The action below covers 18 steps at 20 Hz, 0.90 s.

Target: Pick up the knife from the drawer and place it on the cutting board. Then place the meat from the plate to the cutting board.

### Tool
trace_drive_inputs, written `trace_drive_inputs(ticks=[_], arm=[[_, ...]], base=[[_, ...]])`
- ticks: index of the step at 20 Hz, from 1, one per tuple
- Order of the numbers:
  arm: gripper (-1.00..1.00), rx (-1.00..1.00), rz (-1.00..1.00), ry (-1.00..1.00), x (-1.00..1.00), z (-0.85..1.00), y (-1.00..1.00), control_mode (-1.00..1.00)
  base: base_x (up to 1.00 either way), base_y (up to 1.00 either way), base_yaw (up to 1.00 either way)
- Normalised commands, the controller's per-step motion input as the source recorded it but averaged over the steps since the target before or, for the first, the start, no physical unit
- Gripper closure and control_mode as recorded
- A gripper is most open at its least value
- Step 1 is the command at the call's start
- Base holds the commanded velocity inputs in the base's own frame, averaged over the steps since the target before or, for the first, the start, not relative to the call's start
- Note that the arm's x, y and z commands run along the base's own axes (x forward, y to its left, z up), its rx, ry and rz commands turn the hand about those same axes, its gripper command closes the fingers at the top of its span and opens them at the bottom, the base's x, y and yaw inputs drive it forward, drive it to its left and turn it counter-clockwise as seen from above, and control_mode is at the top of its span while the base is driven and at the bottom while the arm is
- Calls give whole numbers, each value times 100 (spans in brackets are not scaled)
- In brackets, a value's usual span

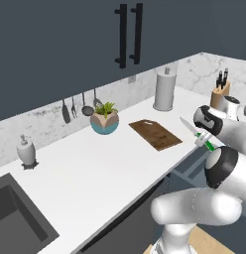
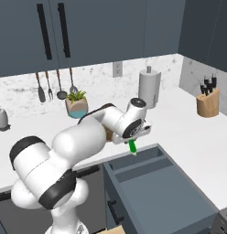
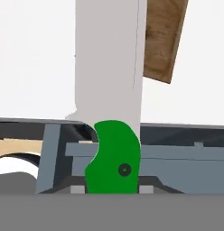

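Note:
My gripper is shut on the green handle of the knife. It holds the knife in the air over the counter's front edge, above the open drawer. The silver blade points out over the white counter. The dark brown cutting board lies just beyond and to the left of the blade tip, and one of its corners appears beside the blade in the hand view. In the right base view the green handle hangs below the gripper. The meat and the plate are out of view.
A plant pot stands left of the board and a paper towel roll behind it. A knife block is at the far right. A soap dispenser and a sink are at the left. Utensils hang on the wall.

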Motion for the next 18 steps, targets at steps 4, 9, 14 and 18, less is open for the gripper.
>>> trace_drive_inputs(ticks=[4,9,14,18], arm=[[100,6,12,-3,67,0,61,-100],[100,4,8,-2,65,-3,56,-100],[100,0,1,-1,63,0,30,-100],[100,0,0,0,49,-14,6,-100]], base=[[0,0,0],[0,0,0],[0,0,0],[0,0,0]])
